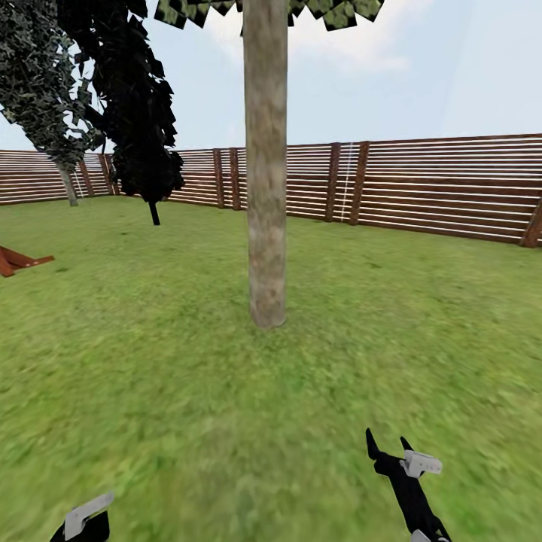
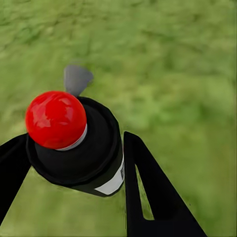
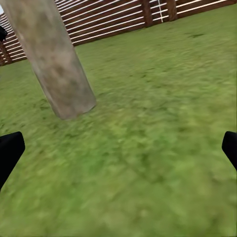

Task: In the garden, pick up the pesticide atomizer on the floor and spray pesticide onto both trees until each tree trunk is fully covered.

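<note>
A thick grey-brown tree trunk (image 3: pixel 57 64) rises from the lawn (image 3: pixel 148 148), slatted fence (image 3: pixel 108 19) behind it.

Your pesticide atomizer (image 2: pixel 79 143) sits clamped between the left gripper's (image 2: pixel 74 168) two black fingers: a black body with a glossy red ball top, a grey nozzle tab and a white label patch, held above the lawn (image 1: pixel 150 391). Straight ahead of you the tree trunk (image 1: pixel 266 173) stands upright, thick, mottled grey-brown and branchless, with its base in the grass.
</note>
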Tool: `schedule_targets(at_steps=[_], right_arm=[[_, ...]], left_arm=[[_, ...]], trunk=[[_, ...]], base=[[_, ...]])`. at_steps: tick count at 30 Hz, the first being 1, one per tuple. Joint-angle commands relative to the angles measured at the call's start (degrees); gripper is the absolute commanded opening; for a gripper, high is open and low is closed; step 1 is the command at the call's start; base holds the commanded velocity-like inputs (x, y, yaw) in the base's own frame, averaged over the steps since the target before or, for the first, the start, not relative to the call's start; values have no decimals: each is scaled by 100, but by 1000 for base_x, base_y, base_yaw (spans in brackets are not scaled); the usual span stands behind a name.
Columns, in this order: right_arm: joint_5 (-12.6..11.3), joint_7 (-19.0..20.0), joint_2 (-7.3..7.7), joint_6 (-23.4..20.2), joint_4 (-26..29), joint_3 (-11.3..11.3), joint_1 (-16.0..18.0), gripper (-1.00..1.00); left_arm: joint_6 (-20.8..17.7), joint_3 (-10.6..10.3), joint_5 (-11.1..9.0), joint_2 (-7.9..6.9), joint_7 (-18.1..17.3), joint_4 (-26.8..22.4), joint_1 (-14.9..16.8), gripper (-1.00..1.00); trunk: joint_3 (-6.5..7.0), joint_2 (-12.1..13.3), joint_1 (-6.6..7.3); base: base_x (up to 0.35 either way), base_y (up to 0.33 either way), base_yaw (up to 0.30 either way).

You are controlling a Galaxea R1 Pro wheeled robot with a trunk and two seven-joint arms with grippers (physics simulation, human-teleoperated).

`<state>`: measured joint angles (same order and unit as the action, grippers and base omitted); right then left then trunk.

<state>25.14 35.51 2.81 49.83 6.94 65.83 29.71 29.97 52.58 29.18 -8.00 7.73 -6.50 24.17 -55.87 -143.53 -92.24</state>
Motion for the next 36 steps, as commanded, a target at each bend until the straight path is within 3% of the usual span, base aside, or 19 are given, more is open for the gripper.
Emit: schedule_targets(at_steps=[1,36], right_arm=[[0,0,0,0,0,0,0,100],[0,0,0,0,0,0,0,100]], left_arm=[[0,-2,0,0,0,-1,0,-100],[0,-2,0,0,0,-1,0,-100]], trunk=[[0,0,0],[0,0,0]], base=[[317,106,0],[317,106,0]])
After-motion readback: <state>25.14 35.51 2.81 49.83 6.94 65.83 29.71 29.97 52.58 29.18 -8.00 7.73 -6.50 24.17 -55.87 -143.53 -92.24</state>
